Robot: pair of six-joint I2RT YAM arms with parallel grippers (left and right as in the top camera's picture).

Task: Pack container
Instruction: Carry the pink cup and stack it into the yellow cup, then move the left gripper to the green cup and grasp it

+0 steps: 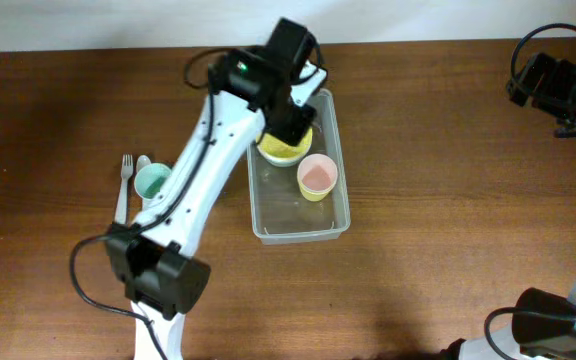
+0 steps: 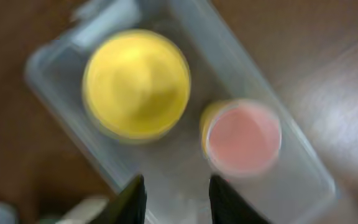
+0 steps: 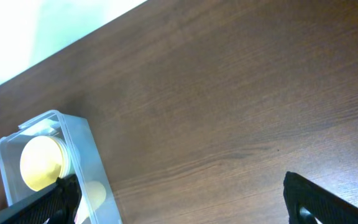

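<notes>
Fork (image 1: 122, 190), spoon (image 1: 143, 161) and teal cup (image 1: 152, 182) (3, clustered) lie apart from yellow bowl (image 1: 280, 151) and pink cup (image 1: 317, 176).

From here I count one clear container (image 1: 298, 215), one yellow bowl (image 1: 280, 150), one teal cup (image 1: 152, 181), one pink cup (image 1: 317, 177), one fork (image 1: 123, 188) and seemingly one spoon (image 1: 143, 161).
</notes>
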